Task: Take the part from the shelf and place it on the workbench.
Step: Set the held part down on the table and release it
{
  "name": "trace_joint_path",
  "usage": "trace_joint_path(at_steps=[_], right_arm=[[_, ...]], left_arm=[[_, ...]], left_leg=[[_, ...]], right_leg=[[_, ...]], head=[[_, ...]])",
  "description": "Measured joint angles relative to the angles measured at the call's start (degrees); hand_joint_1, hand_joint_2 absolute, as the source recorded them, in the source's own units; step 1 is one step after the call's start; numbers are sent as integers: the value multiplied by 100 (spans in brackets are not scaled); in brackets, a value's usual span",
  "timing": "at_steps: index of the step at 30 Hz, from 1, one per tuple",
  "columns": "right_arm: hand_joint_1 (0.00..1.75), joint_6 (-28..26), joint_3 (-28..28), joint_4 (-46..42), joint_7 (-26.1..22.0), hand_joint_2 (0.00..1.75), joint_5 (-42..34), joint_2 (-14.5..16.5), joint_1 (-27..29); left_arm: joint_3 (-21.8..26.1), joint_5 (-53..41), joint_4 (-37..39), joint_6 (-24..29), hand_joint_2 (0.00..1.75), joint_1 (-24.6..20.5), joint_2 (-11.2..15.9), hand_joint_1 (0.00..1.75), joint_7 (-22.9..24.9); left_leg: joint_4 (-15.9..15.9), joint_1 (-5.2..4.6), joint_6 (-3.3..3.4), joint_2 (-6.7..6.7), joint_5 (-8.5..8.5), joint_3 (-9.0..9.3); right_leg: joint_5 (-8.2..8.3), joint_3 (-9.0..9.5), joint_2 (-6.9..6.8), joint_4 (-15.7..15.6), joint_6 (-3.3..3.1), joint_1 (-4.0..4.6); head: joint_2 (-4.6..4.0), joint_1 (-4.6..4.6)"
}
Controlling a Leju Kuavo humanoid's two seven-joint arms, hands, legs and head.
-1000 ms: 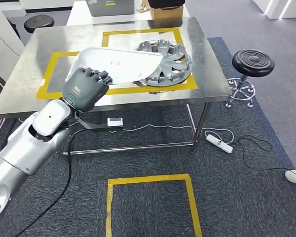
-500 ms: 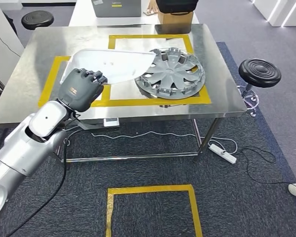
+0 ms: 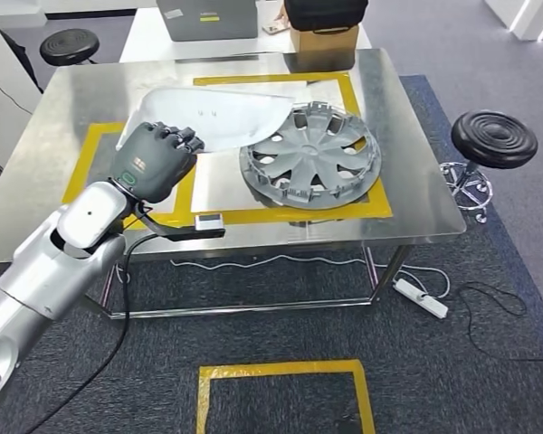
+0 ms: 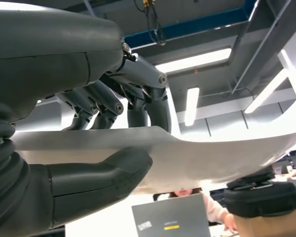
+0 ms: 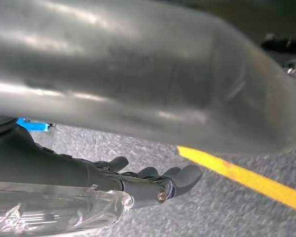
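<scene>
The part is a pale, curved panel, held level over the left half of the steel workbench. My left hand grips its near end above the yellow tape frame, dark fingers on top. In the left wrist view the thumb presses from under the part and the fingers clamp from above. The panel's far tip reaches over the edge of a grey hubcap lying on the bench. My right hand hangs low over the carpet, fingers stretched out, holding nothing.
Black stools stand at the right and far left. Behind the bench a white table carries a laptop and a cardboard box, with a person beside them. A power strip and cables lie under the bench. Yellow tape marks the floor.
The whole view has shifted as the camera came closer to the bench. My left hand with the part has stayed above the left side of the bench's taped area.
</scene>
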Motion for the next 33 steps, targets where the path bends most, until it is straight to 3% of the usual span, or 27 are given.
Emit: trace_joint_path(at_steps=[2,3,4,5,8,9,12,14,16,17,18,19,21,22,23,25,29,33], right_arm=[[0,2,0,1,0,0,2,0,11],[0,3,0,1,0,0,4,0,21],[0,3,0,2,0,0,7,1,30],[0,3,0,2,0,0,10,2,35],[0,2,-1,2,-3,0,25,4,30],[0,1,-1,1,-5,0,33,4,26],[0,-1,-2,-1,-11,0,54,2,-6],[0,-1,-2,-2,-11,0,61,2,-22],[0,0,-2,-2,-9,0,65,2,-22],[0,1,-2,-2,-3,0,70,2,-17],[0,1,-2,-2,4,0,76,2,-10],[0,0,-2,-2,12,0,85,2,-5],[0,-1,-2,-2,22,0,101,2,-1],[0,-1,-2,-1,28,0,109,3,-3],[0,0,-2,-1,33,0,121,3,-8],[0,3,-2,-1,50,0,156,6,-21],[0,9,-2,-1,70,0,224,8,-45],[0,13,-2,0,81,0,261,9,-54]], left_arm=[[-7,-1,1,0,175,44,10,175,0],[-8,-1,1,-1,175,59,21,175,0],[-8,-1,2,-1,175,66,30,175,0],[-8,-1,2,-2,175,67,39,175,0],[-13,-1,5,-1,175,72,63,175,-5],[-13,4,6,5,175,75,67,175,-12],[12,44,-1,61,175,57,71,175,-54],[27,68,-4,73,175,49,65,175,-78],[22,75,-3,65,175,83,61,175,-91],[18,75,-2,58,175,116,62,175,-100],[15,75,-1,50,175,150,66,175,-110],[12,75,1,41,175,174,69,175,-118],[11,79,4,26,175,172,75,175,-133],[11,84,9,12,175,150,77,175,-139],[12,90,18,-9,175,123,80,175,-148],[29,112,105,-49,175,70,97,175,-159],[127,179,556,76,175,-48,113,175,-207],[217,223,1076,272,175,-145,108,175,-281]], left_leg=[[385,27,-38,5,-330,-436],[369,34,-47,6,-405,-552],[213,38,-51,9,-345,-594],[-59,41,-56,17,-112,-576],[-1013,39,-16,84,914,-443],[-1154,37,21,95,1072,-421],[-1181,53,140,75,1052,-359],[-1185,66,215,62,986,-309],[-1185,52,259,46,910,-262],[-1184,44,266,37,868,-226],[-1182,36,268,29,822,-176],[-1179,29,265,21,772,-112],[-1173,22,244,10,669,18],[-1152,7,224,1,621,58],[-1137,-4,204,-8,586,76],[-1103,-30,206,-25,553,71],[-1151,-29,245,0,552,96],[-1188,-21,190,10,553,116]], right_leg=[[-126,124,14,1,7,-10],[-196,203,24,1,18,-18],[-268,292,33,1,32,-27],[-340,384,38,0,50,-36],[-554,588,49,15,136,-23],[-612,622,52,3,173,-13],[-767,681,34,-1,271,-13],[-1007,459,18,448,310,-14],[-1290,-57,13,1268,315,-9],[-1326,-300,14,1579,309,-5],[-1234,-453,14,1690,299,1],[-1019,-496,14,1573,285,7],[-397,-333,13,852,245,19],[-176,-211,15,482,221,22],[-55,-123,18,229,203,25],[-38,-47,29,56,206,21],[-52,-52,78,45,204,22],[-70,-54,91,48,165,35]], head=[[0,0],[0,0],[0,-1],[0,-1],[0,-20],[0,-26],[0,-16],[0,1],[0,15],[0,15],[0,16],[0,16],[0,20],[0,21],[0,19],[0,15],[0,12],[0,14]])
